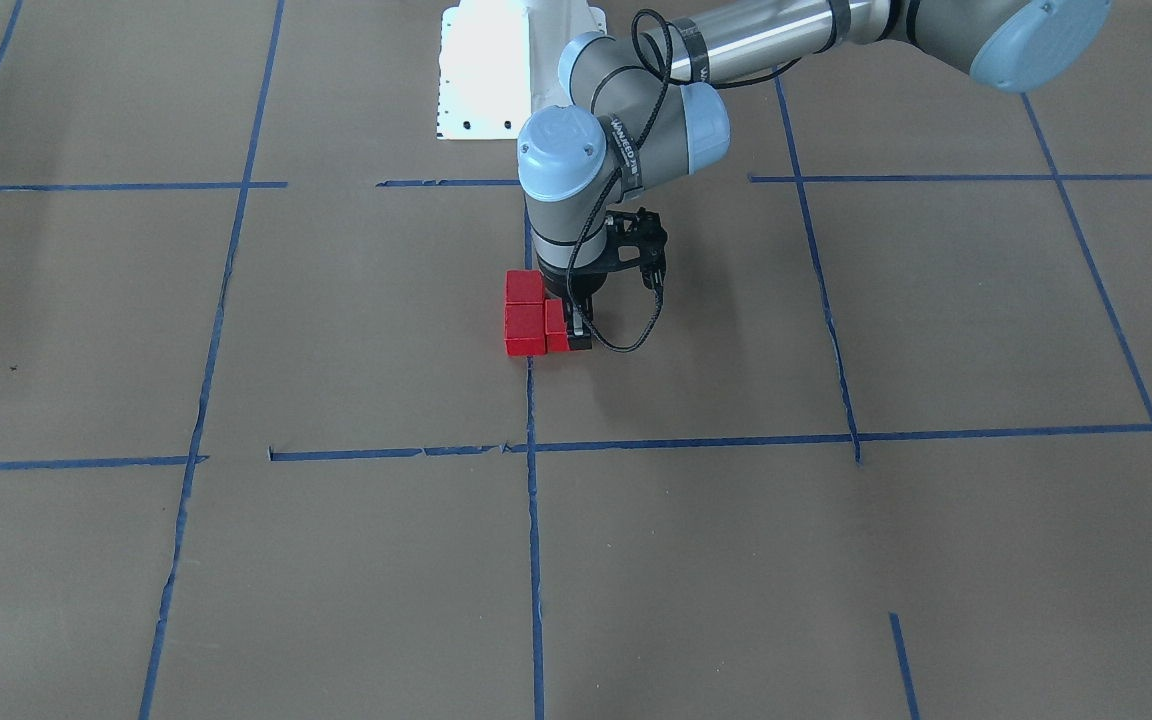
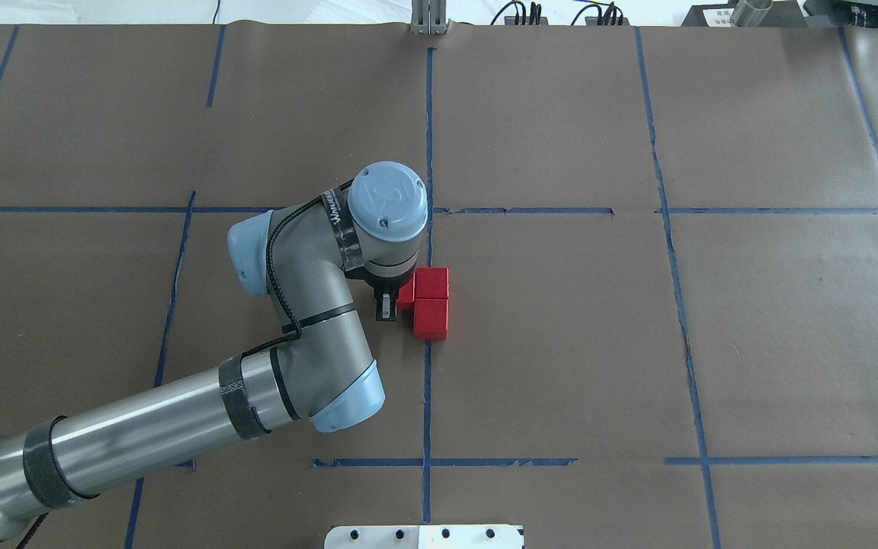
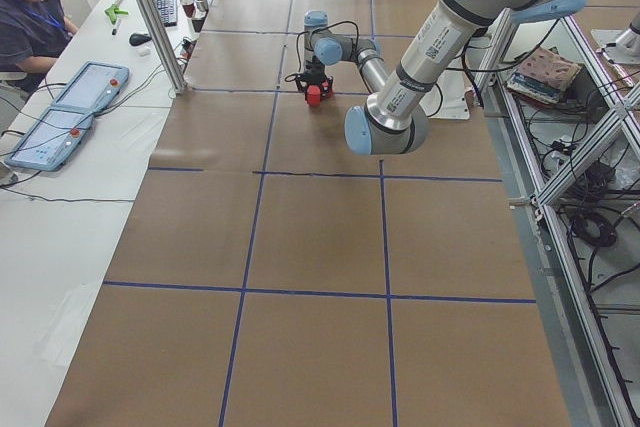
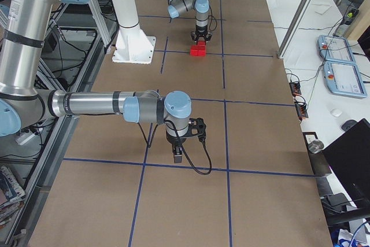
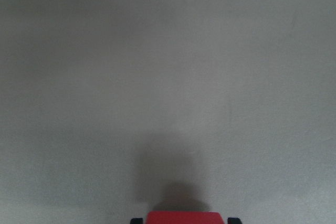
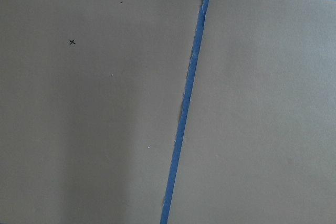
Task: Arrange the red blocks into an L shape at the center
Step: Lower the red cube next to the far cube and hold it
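Placement looks nearly done: left gripper point(image 1: 576, 335) grips the third red block point(image 1: 557, 341) touching two red blocks point(image 1: 525, 310) at the center point(image 1: 686, 320), completing the L; next, open and lift straight up; right gripper point(image 4: 177, 155) empty, open or closed unclear

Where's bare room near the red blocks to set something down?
Bare: the middle square's half from the red blocks to the border tape on the robot's right. Crowded: the other half, under the left arm and left gripper.
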Tool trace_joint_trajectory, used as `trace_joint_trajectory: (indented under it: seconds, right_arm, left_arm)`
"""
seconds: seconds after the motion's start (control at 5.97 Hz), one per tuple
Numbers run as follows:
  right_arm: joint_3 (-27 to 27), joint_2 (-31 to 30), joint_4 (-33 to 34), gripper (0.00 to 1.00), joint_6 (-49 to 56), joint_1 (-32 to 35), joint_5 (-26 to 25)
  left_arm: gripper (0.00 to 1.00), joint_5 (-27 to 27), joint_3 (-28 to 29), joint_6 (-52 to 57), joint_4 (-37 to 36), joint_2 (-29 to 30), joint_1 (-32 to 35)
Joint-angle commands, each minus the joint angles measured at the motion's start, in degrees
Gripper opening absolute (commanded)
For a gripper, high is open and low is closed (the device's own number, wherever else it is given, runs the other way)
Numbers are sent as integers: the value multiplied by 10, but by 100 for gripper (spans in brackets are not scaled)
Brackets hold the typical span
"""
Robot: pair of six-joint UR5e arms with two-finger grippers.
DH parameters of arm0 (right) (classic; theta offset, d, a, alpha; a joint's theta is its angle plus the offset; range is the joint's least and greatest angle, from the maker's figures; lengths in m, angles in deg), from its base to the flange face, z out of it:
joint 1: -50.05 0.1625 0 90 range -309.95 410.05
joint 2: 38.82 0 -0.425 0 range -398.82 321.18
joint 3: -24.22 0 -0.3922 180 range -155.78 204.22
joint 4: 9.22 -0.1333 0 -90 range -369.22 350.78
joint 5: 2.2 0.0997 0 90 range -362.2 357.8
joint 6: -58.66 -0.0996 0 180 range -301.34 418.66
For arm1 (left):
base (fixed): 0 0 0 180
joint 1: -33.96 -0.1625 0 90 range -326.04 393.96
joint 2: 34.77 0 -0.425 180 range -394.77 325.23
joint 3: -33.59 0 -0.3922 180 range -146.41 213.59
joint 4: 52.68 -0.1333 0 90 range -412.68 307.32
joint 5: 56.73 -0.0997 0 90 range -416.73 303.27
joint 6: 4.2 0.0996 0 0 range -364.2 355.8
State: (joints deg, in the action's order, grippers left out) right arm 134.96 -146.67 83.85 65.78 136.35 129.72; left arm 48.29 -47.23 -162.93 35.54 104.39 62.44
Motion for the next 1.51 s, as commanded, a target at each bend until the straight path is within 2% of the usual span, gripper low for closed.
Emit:
trace_joint_trajectory:
  seconds: [0.0, 0.84, 1.34]
  right_arm:
    - [0, 0, 0, 100, 0, 0, -1]
    - [1, 0, 0, 100, 0, 0, 0]
    - [2, 0, 0, 100, 0, 0, 0]
  left_arm:
    - [40, 0, 0, -1, -2, 0, 0]
    - [47, -1, 0, -3, -2, 1, 0]
    - [58, -2, 0, 4, -2, 0, 0]
